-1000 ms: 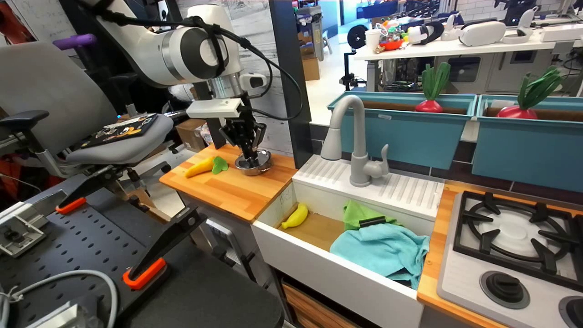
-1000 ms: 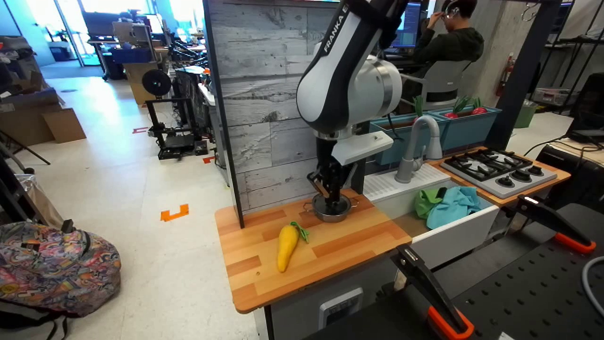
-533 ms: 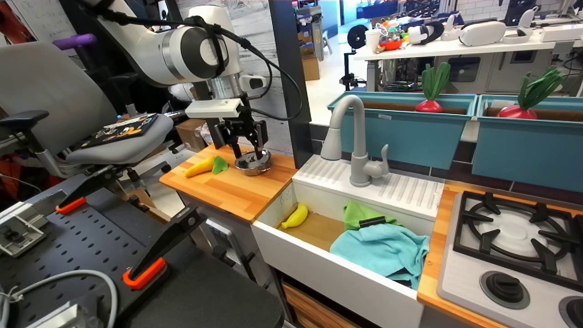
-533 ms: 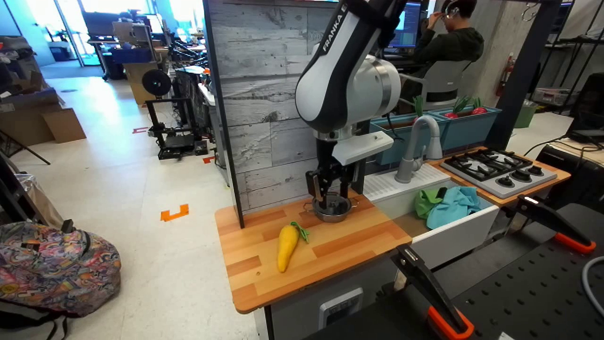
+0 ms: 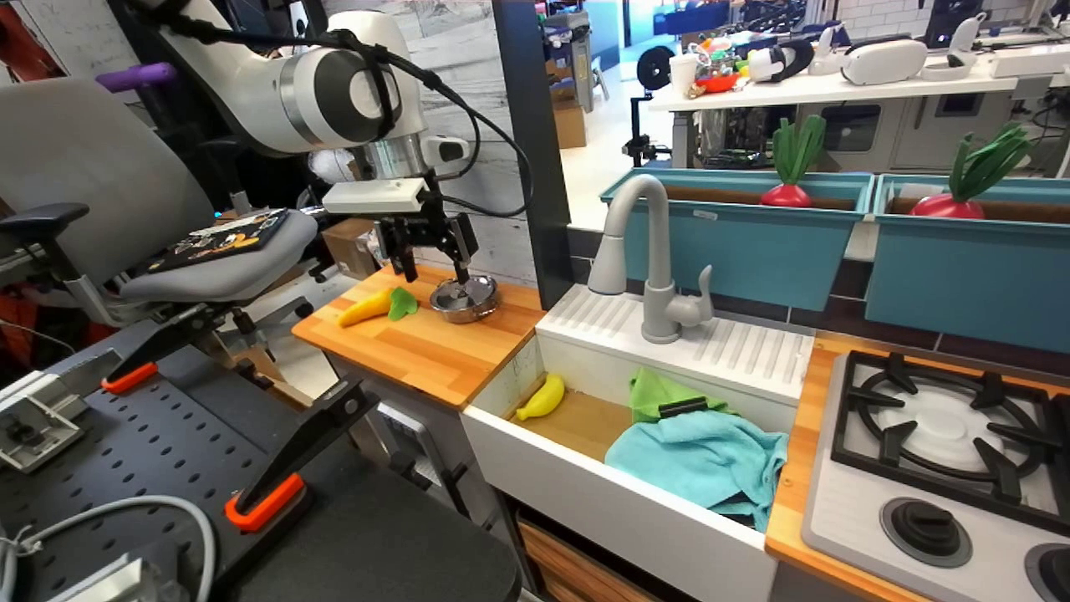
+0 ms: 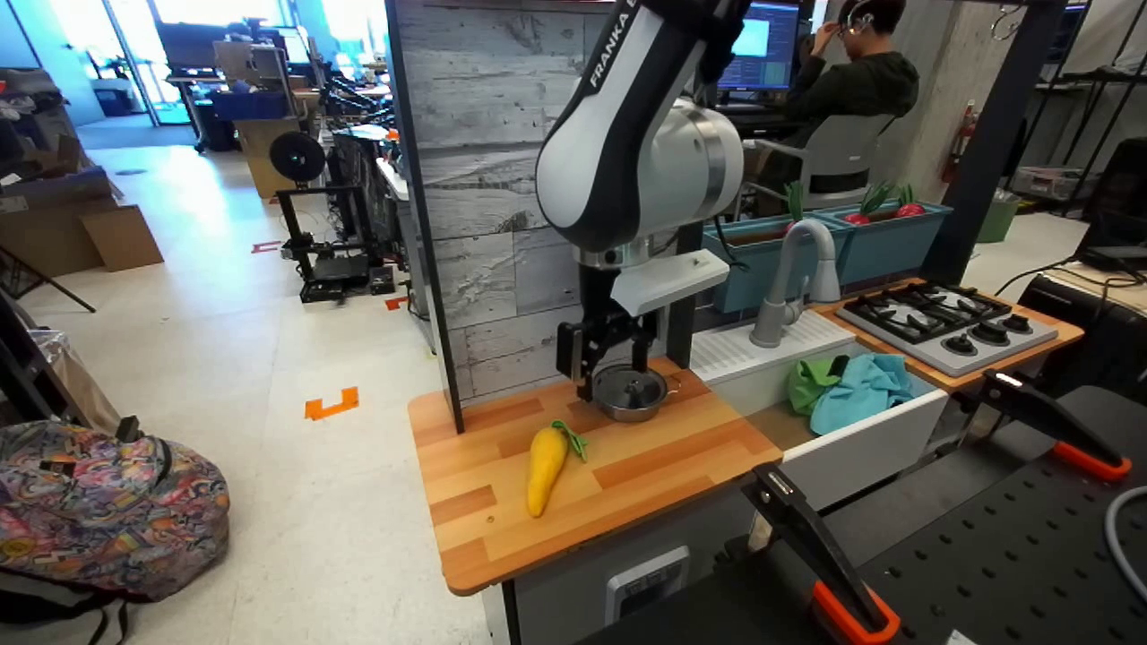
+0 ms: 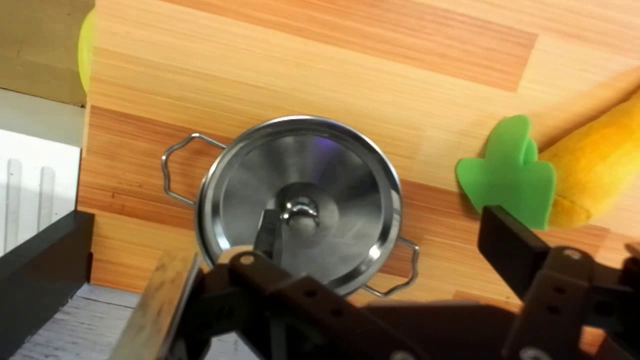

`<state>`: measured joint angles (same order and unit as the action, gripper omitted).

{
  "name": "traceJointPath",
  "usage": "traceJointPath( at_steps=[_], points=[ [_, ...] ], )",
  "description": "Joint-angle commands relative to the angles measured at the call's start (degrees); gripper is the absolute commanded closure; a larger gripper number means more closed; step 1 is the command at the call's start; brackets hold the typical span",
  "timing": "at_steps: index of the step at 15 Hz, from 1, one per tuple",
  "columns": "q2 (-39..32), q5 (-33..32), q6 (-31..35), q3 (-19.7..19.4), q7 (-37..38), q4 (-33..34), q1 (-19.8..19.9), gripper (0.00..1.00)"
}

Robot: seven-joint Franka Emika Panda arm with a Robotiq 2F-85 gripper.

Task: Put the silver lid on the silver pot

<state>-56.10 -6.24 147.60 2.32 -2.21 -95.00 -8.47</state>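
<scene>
Looks all but done. See silver lid (image 7: 322,190) resting on silver pot (image 6: 631,415), at 9 o'clock from green leaves (image 7: 510,182) in wrist view. Reading gripper (image 5: 436,278) as spread wide, holding nothing. Probably just needs backing clear; can't confirm full seating.

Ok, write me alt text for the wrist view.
A silver lid sits on a two-handled silver pot, seen from above on a wooden counter. An open gripper shows at the bottom, one finger overlapping the lid. At right lies a yellow toy vegetable with green leaves.
</scene>
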Motion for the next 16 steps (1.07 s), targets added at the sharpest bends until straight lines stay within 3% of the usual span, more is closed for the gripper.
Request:
traceJointPath(
  at_steps=[1, 5, 6, 16],
  points=[
    [5.8, -1.9, 2.2, -1.4, 3.0, -6.9, -4.1, 0.0],
    [10.6, -3.9, 5.5, -2.8, 6.6, -13.2, -8.4, 0.0],
    [6.6, -2.3, 3.2, -1.1, 4.6, -7.9, -6.3, 0.0],
    [6.7, -2.4, 3.2, -1.1, 5.0, -8.4, -6.4, 0.0]
  ],
)
